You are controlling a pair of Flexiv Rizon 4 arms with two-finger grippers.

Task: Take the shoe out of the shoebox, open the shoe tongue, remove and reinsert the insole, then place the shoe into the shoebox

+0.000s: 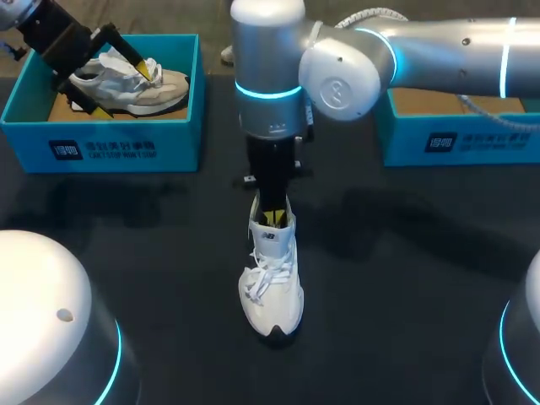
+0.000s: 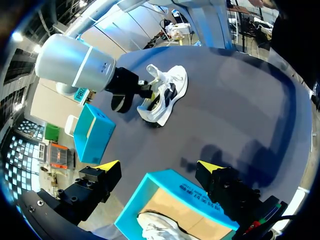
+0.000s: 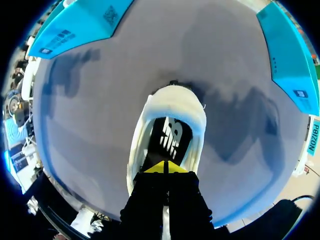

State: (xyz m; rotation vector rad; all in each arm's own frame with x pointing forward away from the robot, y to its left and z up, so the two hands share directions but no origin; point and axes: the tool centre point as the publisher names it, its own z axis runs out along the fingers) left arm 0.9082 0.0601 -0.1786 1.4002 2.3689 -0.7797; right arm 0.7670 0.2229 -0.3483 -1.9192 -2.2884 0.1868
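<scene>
While the shoe (image 1: 272, 274) stands at the middle of the desk (image 1: 422, 287), toe toward 6 o'clock, the right hand (image 1: 274, 217), tips pressed together, dips into its heel, probably to pinch the insole (image 3: 171, 137); the left hand (image 1: 120, 86) hangs wide over the 11 o'clock shoebox (image 1: 101, 139)

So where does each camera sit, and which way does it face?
Head view: fixed above and behind the robot, looking down on the table; it shows the left gripper over a shoebox and the right gripper in the white shoe.
Left wrist view: on the left wrist, looking past its open gripper down into that shoebox and across to the white shoe.
Right wrist view: on the right wrist, looking straight down into the white shoe, with its shut gripper showing.
All three share the white shoe.
</scene>
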